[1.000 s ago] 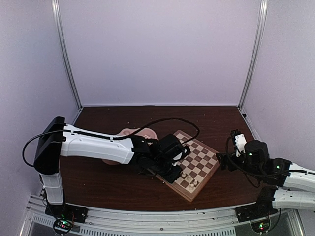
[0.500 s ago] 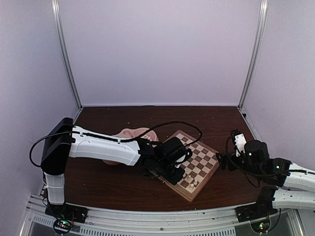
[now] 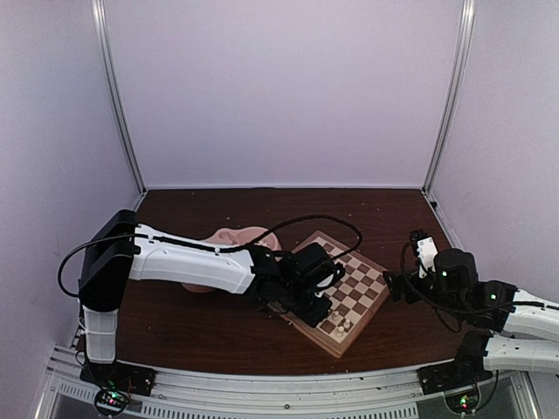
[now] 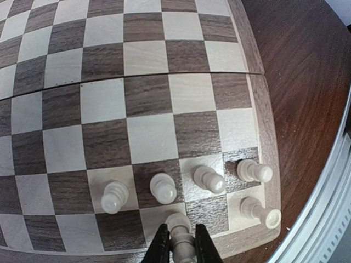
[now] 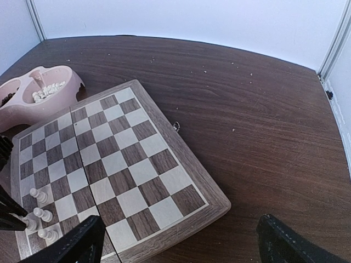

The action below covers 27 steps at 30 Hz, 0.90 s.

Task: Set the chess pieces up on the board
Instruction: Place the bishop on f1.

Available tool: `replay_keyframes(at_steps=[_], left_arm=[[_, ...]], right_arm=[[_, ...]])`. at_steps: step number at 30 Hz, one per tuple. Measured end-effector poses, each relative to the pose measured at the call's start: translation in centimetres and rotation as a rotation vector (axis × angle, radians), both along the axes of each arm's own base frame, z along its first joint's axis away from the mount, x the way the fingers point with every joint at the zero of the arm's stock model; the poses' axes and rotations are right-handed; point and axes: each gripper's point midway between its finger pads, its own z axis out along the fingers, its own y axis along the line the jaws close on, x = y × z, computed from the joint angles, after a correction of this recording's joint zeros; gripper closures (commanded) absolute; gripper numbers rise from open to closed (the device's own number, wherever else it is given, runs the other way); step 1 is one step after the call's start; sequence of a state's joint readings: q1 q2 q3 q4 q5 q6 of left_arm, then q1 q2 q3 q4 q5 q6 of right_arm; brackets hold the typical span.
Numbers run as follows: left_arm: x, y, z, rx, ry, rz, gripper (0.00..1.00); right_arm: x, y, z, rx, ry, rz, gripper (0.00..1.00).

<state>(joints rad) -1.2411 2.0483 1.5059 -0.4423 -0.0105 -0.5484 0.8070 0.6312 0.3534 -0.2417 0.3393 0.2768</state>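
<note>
The wooden checkered board (image 3: 360, 278) lies angled on the table; it also shows in the left wrist view (image 4: 142, 82) and the right wrist view (image 5: 137, 164). My left gripper (image 4: 181, 235) is shut on a cream-white chess piece (image 4: 179, 223), held over a light square in the board's edge row. Four white pieces (image 4: 163, 188) stand in the row beyond it, and one more piece (image 4: 259, 212) stands on the corner square. I cannot tell if the held piece touches the board. My right gripper (image 5: 178, 246) is open and empty, right of the board.
A pink double-bowl dish (image 3: 229, 237) sits left of the board, with loose white pieces (image 5: 48, 89) in one bowl. The table's metal front rail (image 4: 323, 219) runs close to the board's near corner. White walls enclose the table.
My left arm has shifted a little to the right, bringing its gripper slightly lower over the board's near corner. The right arm has not moved.
</note>
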Motion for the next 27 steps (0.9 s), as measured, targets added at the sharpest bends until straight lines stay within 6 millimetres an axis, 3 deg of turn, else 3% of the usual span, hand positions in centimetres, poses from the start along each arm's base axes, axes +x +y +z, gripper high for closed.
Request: replay_keyframes(at_steps=[27], left_arm=[[0.02, 0.66, -0.59, 0.041, -0.001, 0.003, 0.86]], right_arm=[[0.00, 0.00, 0.03, 0.001, -0.001, 0.000, 0.00]])
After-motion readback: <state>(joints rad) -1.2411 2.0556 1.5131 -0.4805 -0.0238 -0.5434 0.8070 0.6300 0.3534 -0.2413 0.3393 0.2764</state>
